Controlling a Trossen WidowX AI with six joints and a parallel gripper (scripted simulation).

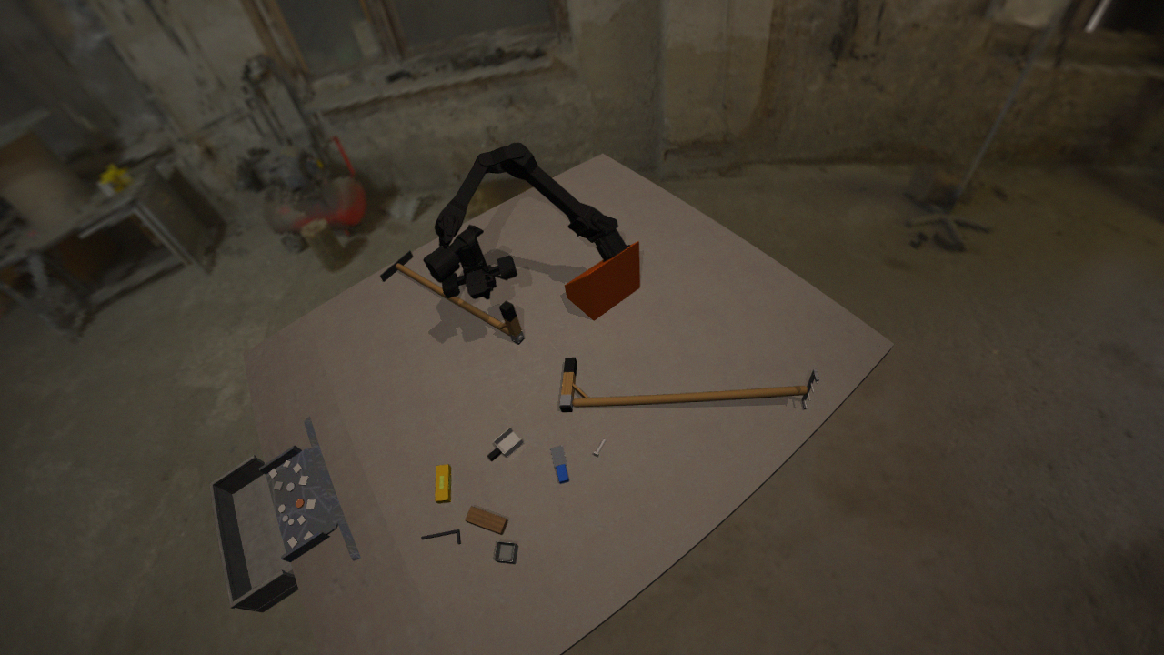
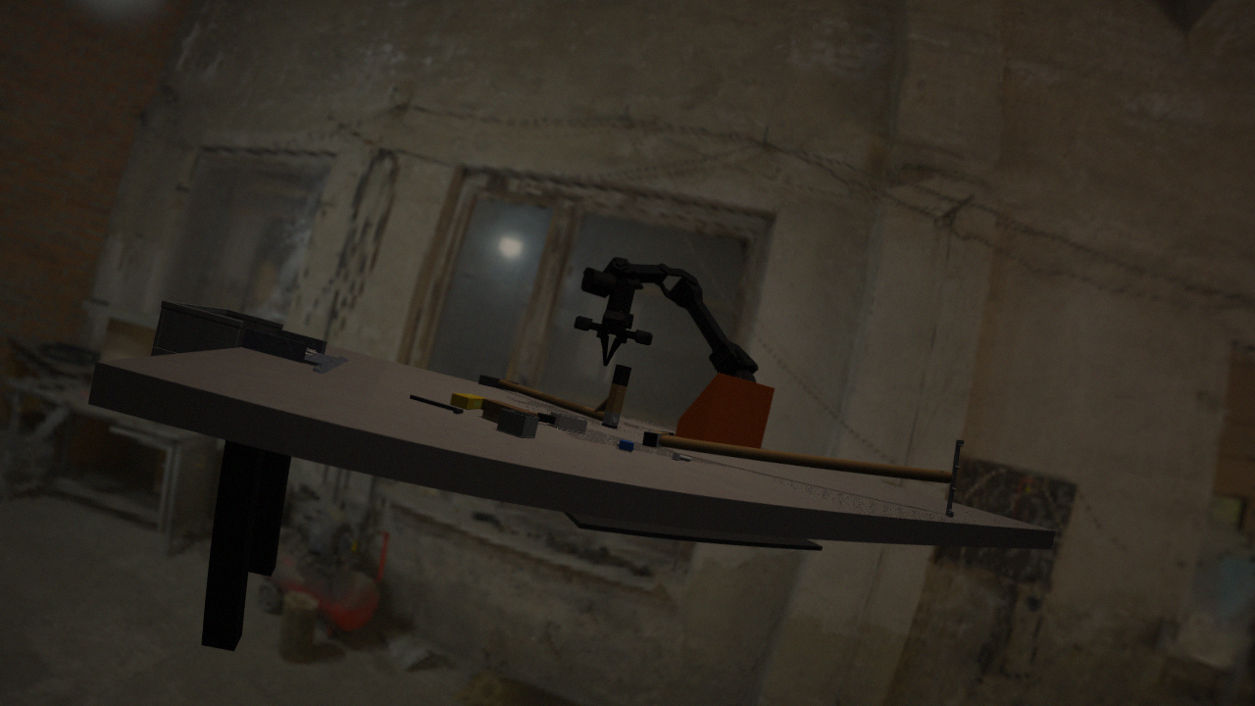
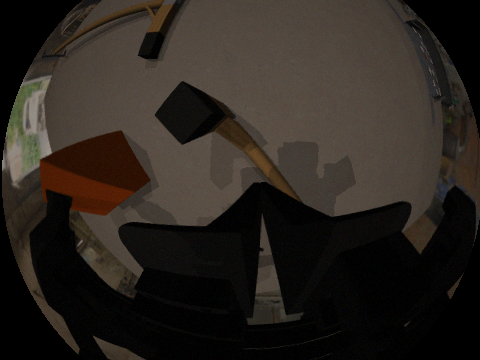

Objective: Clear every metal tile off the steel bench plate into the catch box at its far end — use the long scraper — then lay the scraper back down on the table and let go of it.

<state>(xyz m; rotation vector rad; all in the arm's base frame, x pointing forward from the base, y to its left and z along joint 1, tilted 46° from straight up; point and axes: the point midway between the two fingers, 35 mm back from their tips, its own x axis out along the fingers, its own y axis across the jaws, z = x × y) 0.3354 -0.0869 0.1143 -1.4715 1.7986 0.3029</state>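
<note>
- Catch box [image 1: 230,549] [image 2: 197,328] [image 3: 442,75]: at the far left of the table [image 1: 667,505] [image 2: 527,479] [image 3: 325,75], adjoining the bench plate.
- Steel bench plate [image 1: 326,488] [image 2: 328,361]: pale square tiles [image 1: 310,504] lie scattered on it, among round pieces, one of them orange.
- Long scraper [image 1: 423,280] [image 2: 552,399] [image 3: 272,172]: on the table, well apart from the plate, flat blade at the left and upright black-topped grip at the right.
- Hex key [image 1: 439,536] [image 2: 434,403] and yellow block [image 1: 442,483] [image 2: 467,401]: near the wooden block [image 1: 486,519].
- Gripper [image 1: 486,295] [image 2: 605,362] [image 3: 259,188]: above the scraper's shaft, fingertips pressed together, pinching nothing.
- Blue-handled tool [image 1: 561,472] [image 2: 626,445]: below the rake's grip in the top view.
- Orange arm mount [image 1: 606,285] [image 2: 727,412] [image 3: 95,175]: behind the rake.
- Long rake [image 1: 691,398] [image 2: 807,456] [image 3: 110,17]: on the table, tines at the right.
</note>
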